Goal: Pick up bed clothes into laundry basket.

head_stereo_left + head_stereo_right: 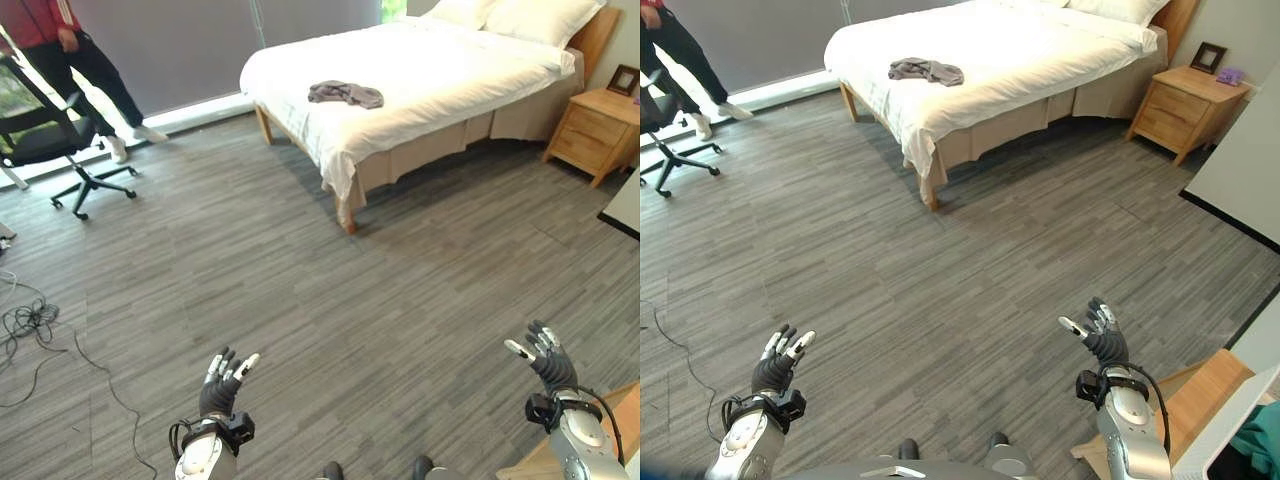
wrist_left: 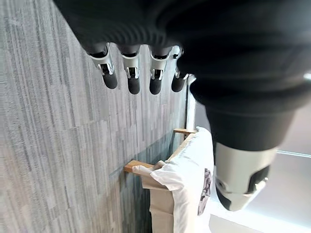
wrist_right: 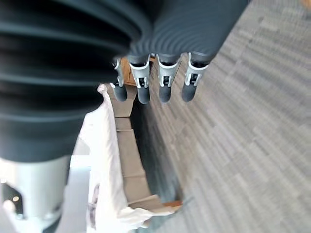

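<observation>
While both hands (image 1: 222, 385) (image 1: 548, 362) hover open, crumpled grey clothes (image 1: 346, 94) (soft folds) lie on smooth white bed (image 1: 430, 75)

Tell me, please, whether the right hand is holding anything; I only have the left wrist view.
Observer: No. The right hand is open with straight fingers, over the bare floor, and holds nothing.
Operator: Thank you. Does any furniture stand by the head end of the bed?
Observer: Yes, a wooden nightstand stands beside the head end of the bed.
Operator: Is anybody in the room?
Observer: A person stands to the robot's far left, next to a black office chair.
</observation>
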Controlling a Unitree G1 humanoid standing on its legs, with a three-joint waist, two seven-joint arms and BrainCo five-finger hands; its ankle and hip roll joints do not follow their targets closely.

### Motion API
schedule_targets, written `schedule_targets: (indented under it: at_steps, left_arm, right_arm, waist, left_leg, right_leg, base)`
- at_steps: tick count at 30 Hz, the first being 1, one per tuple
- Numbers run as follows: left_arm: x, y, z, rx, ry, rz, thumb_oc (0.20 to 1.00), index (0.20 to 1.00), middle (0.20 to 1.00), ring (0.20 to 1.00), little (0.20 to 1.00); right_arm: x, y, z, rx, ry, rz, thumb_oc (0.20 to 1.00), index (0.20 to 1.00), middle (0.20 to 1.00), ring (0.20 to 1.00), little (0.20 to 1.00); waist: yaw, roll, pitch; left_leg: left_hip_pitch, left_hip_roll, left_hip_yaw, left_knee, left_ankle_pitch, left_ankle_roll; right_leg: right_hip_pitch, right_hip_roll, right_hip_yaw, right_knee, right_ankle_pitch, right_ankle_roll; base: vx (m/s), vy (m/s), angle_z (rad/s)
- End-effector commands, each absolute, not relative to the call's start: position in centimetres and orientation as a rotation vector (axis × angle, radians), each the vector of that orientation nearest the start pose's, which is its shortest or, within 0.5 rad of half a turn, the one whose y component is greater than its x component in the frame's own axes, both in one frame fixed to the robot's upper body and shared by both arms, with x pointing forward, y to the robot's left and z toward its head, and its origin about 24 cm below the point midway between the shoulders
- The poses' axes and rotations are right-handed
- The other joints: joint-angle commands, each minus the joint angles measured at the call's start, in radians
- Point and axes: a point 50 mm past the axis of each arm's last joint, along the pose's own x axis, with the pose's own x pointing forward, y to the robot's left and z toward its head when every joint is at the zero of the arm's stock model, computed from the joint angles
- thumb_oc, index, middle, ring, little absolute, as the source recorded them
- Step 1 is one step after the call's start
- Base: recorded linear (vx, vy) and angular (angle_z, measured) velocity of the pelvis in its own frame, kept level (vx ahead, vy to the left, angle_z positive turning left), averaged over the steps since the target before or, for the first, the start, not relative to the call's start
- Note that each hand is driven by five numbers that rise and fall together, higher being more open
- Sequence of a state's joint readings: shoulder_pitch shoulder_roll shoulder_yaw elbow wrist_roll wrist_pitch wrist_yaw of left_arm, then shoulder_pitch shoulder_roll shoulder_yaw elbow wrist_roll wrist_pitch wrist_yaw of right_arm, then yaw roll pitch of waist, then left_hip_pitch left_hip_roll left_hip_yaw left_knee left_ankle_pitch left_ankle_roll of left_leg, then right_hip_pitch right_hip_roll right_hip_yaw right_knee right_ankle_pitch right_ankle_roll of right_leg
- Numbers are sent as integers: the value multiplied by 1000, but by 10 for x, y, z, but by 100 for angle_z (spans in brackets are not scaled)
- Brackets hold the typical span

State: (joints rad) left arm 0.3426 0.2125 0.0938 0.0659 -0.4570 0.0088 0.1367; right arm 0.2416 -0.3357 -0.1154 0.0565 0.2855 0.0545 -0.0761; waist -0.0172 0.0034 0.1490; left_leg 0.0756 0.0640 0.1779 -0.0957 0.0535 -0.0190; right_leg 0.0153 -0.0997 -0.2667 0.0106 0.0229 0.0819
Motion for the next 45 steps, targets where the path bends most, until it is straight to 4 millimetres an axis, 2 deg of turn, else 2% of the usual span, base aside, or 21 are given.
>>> schedule_targets:
  at_steps: [1, 5, 6, 7, 8, 9, 10, 12, 17, 19, 22, 23, 24, 25, 28, 29, 32, 37, 40, 42, 45]
  left_arm:
    - [173, 263, -1, -82, 229, 367, 1000, 1000, 1000, 1000, 1000]
    - [166, 276, -1, -57, 234, 428, 1000, 1000, 1000, 1000, 1000]
    - [166, 282, 1, -42, 233, 450, 1000, 1000, 1000, 1000, 1000]
    - [169, 288, 5, 0, 220, 460, 1000, 1000, 1000, 1000, 1000]
    - [173, 288, 10, 23, 202, 449, 1000, 1000, 1000, 1000, 1000]
    - [173, 288, 10, 23, 202, 449, 1000, 1000, 1000, 1000, 1000]
    - [181, 284, 13, 1, 173, 436, 1000, 1000, 1000, 1000, 1000]
    - [190, 275, 15, -47, 156, 395, 1000, 1000, 1000, 1000, 1000]
    - [201, 271, 22, -7, 124, 346, 1000, 1000, 1000, 1000, 1000]
    - [203, 265, 24, -27, 105, 327, 1000, 1000, 1000, 1000, 1000]
    - [203, 257, 21, -83, 103, 336, 1000, 1000, 1000, 1000, 1000]
    - [203, 250, 18, -140, 104, 323, 1000, 1000, 1000, 1000, 1000]
    - [202, 249, 20, -139, 106, 315, 1000, 1000, 1000, 1000, 1000]
    - [202, 248, 20, -139, 106, 314, 1000, 1000, 1000, 1000, 1000]
    - [202, 248, 20, -140, 106, 314, 1000, 1000, 1000, 1000, 1000]
    - [194, 250, 8, -161, 157, 347, 1000, 1000, 1000, 1000, 1000]
    - [192, 249, 0, -186, 188, 372, 1000, 1000, 1000, 1000, 1000]
    - [194, 246, 0, -204, 181, 374, 1000, 1000, 1000, 1000, 1000]
    - [191, 249, -1, -204, 181, 393, 1000, 1000, 1000, 1000, 1000]
    - [193, 250, 1, -198, 177, 393, 1000, 1000, 1000, 1000, 1000]
    - [196, 256, 10, -161, 148, 389, 1000, 1000, 1000, 1000, 1000]
  right_arm:
    - [218, -248, 20, -51, 161, -184, 1000, 1000, 1000, 1000, 1000]
    - [218, -248, 19, -37, 163, -197, 1000, 1000, 1000, 1000, 1000]
    - [214, -252, 17, -33, 171, -219, 1000, 1000, 1000, 1000, 1000]
    - [209, -252, 15, -42, 179, -228, 1000, 1000, 1000, 1000, 1000]
    - [208, -252, 11, -51, 190, -234, 1000, 1000, 1000, 1000, 1000]
    - [208, -252, 11, -51, 190, -234, 1000, 1000, 1000, 1000, 1000]
    - [206, -252, 8, -29, 202, -236, 1000, 1000, 1000, 1000, 1000]
    - [202, -256, 6, -7, 209, -260, 1000, 1000, 1000, 1000, 1000]
    - [197, -259, 5, -16, 216, -269, 1000, 1000, 1000, 1000, 1000]
    - [196, -258, 4, -16, 225, -247, 1000, 1000, 1000, 1000, 1000]
    - [198, -261, 6, -28, 220, -236, 1000, 1000, 1000, 1000, 1000]
    - [202, -260, 10, 0, 194, -234, 1000, 1000, 1000, 1000, 1000]
    - [198, -265, 7, -3, 212, -256, 1000, 1000, 1000, 1000, 1000]
    - [199, -265, 7, -3, 211, -257, 1000, 1000, 1000, 1000, 1000]
    - [199, -265, 7, -3, 211, -257, 1000, 1000, 1000, 1000, 1000]
    - [199, -261, 8, -34, 223, -229, 1000, 1000, 1000, 1000, 1000]
    - [197, -261, 7, -67, 239, -212, 1000, 1000, 1000, 1000, 1000]
    - [197, -262, 6, -85, 246, -200, 1000, 1000, 1000, 1000, 1000]
    - [197, -253, 5, -75, 248, -159, 1000, 1000, 1000, 1000, 1000]
    - [201, -246, 4, -69, 248, -148, 1000, 1000, 1000, 1000, 1000]
    - [205, -235, 3, -37, 236, -115, 1000, 1000, 1000, 1000, 1000]
  waist:
    - [23, -36, 15]
    - [41, -32, 28]
    - [39, -20, 46]
    - [28, 5, 94]
    - [20, 20, 123]
    - [21, 19, 122]
    - [-5, 14, 125]
    - [-55, 2, 118]
    - [-104, -5, 88]
    - [-98, -4, 59]
    - [-107, 25, 30]
    - [-100, 5, 37]
    - [-54, -39, 91]
    - [-52, -31, 94]
    - [-52, -30, 94]
    - [12, -35, 116]
    - [29, -21, 100]
    - [33, -6, 74]
    - [48, -13, 40]
    - [59, -17, 29]
    - [57, -11, 60]
  left_leg:
    - [-8, -5, -70, 18, -59, -7]
    - [-19, -23, -73, 22, -71, 15]
    - [-19, -38, -88, 23, -76, 37]
    - [5, -60, -92, 23, -88, 79]
    - [39, -62, -92, 25, -111, 87]
    - [38, -62, -91, 25, -111, 88]
    - [71, -61, -104, 17, -133, 75]
    - [137, -71, -148, 8, -182, 53]
    - [234, -67, -189, 8, -249, 18]
    - [255, -62, -190, 14, -261, 13]
    - [197, -24, -165, 309, -139, -57]
    - [87, 2, -92, 690, 5, -110]
    - [-147, 36, -41, 1009, -4, -99]
    - [-151, 45, -42, 1021, -12, -100]
    - [-151, 46, -42, 1022, -12, -100]
    - [-335, 125, 17, 517, -7, -60]
    - [-311, 86, -55, 212, 78, -77]
    - [-327, 90, -92, 113, 153, -119]
    - [-292, 64, -84, 154, 113, -81]
    - [-263, 39, -62, 149, 87, -50]
    - [-191, -1, -12, 123, 41, 13]
  right_leg:
    - [65, -34, 45, -66, -45, 50]
    - [35, -66, 53, 0, -53, 68]
    - [-14, -98, 74, 143, -62, 75]
    - [-143, -163, 76, 447, 44, 62]
    - [-231, -173, 77, 574, 30, 51]
    - [-232, -174, 77, 575, 30, 51]
    - [-298, -111, 63, 473, -8, 51]
    - [-328, -12, 61, 186, 36, 64]
    - [-365, 13, -46, -35, 120, 94]
    - [-312, -1, -71, -14, 112, 65]
    - [-251, 36, -73, 48, 53, 2]
    - [-161, 47, -85, 26, 8, -49]
    - [-24, 58, -67, -27, -54, -98]
    - [-23, 67, -66, -29, -53, -100]
    - [-23, 68, -66, -29, -53, -100]
    - [119, 64, -15, -70, -122, -53]
    - [183, 62, 25, -76, -164, -41]
    - [265, 21, 61, -77, -197, -9]
    - [267, -36, 84, -25, -210, 22]
    - [210, -85, 111, 94, -163, 41]
    - [61, -164, 125, 380, 11, 44]
  base:
    - [17, 71, -4]
    - [12, 167, -4]
    - [-18, 499, -7]
    - [60, 563, 10]
    - [60, 418, -2]
    - [274, 122, 4]
    - [427, -36, -10]
    - [484, -63, 16]
    - [422, -62, 43]
    - [435, -102, 53]
    - [511, -175, 39]
    - [900, -569, 62]
    - [736, -510, 77]
    - [382, -291, 25]
    - [301, 23, -70]
    - [1073, 120, -41]
    - [712, 160, -54]
    - [422, 161, -35]
    - [448, 292, -26]
    - [341, 314, -107]
    - [224, 354, -76]
